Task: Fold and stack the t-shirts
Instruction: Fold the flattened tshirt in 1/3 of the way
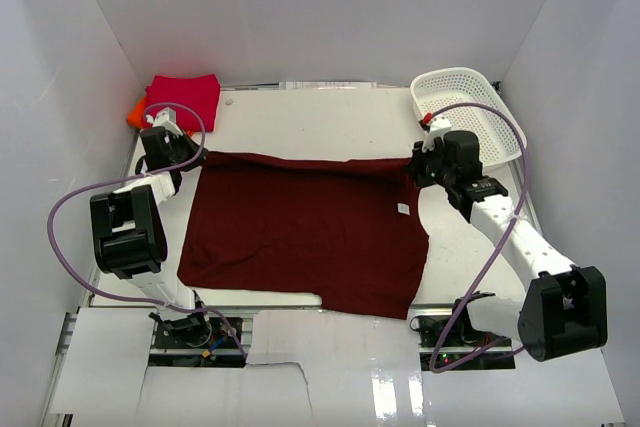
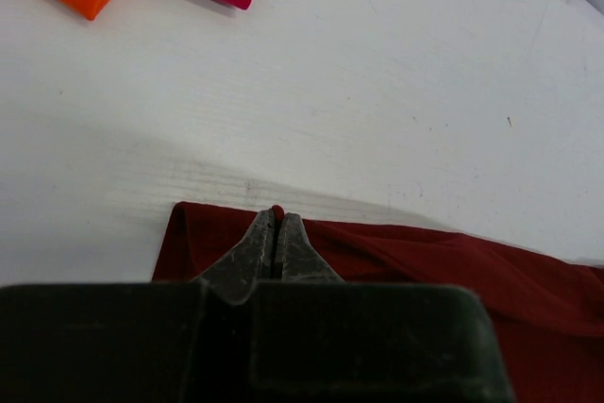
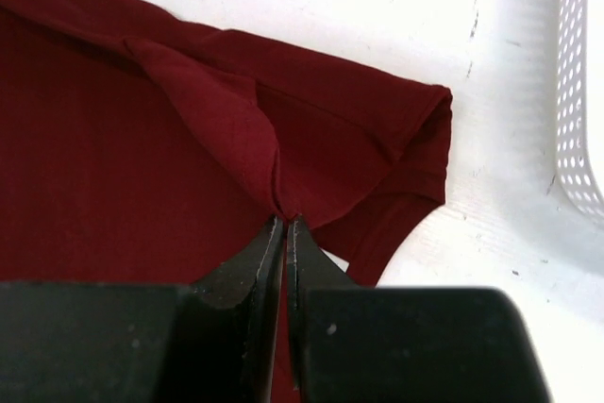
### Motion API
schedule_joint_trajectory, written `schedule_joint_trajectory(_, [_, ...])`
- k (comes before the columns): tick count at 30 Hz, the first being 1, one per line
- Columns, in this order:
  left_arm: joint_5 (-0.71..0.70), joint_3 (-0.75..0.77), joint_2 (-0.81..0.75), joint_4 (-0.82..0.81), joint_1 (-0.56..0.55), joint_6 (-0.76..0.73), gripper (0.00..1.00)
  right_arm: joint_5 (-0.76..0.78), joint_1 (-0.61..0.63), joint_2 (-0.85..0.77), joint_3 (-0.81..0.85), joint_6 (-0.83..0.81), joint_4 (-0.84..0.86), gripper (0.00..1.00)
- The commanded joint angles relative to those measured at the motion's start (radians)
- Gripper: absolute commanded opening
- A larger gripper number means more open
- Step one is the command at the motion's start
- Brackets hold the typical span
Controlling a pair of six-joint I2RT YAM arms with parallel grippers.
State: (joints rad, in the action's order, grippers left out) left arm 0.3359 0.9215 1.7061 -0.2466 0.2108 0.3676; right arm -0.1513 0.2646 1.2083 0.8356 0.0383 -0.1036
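Maroon shirt (image 1: pixel 310 232) lies spread mid-table, far edge doubled over; I judge its fold barely started. My left gripper (image 2: pixel 276 217) and right gripper (image 3: pixel 285 221), tips pressed together, each nip that edge, which only the wrist views show plainly. Far-left corner: red shirt (image 1: pixel 185 97), orange shirt (image 1: pixel 135 115) peeping beside it, both folded. Only the overhead view shows the whole neck label (image 1: pixel 403 209).

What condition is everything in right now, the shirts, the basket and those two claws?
maroon t-shirt: spread out, far edge pinched at both corners.
crimson-red t-shirt: folded, far left corner.
orange t-shirt: folded, partly under the crimson one.
white mesh basket: upright, far right.
left gripper: shut on the maroon t-shirt.
right gripper: shut on the maroon t-shirt.
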Motion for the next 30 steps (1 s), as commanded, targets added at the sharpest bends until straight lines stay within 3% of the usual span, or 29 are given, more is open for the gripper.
schedule_joint_trajectory(1, [-0.029, 0.008, -0.017, 0.02, 0.013, 0.01, 0.0, 0.029, 0.008, -0.044, -0.019, 0.021, -0.001, 0.08])
schedule_joint_trajectory(30, [0.005, -0.046, -0.117, 0.024, 0.013, 0.011, 0.0, 0.059, 0.022, -0.147, -0.072, 0.034, -0.09, 0.08])
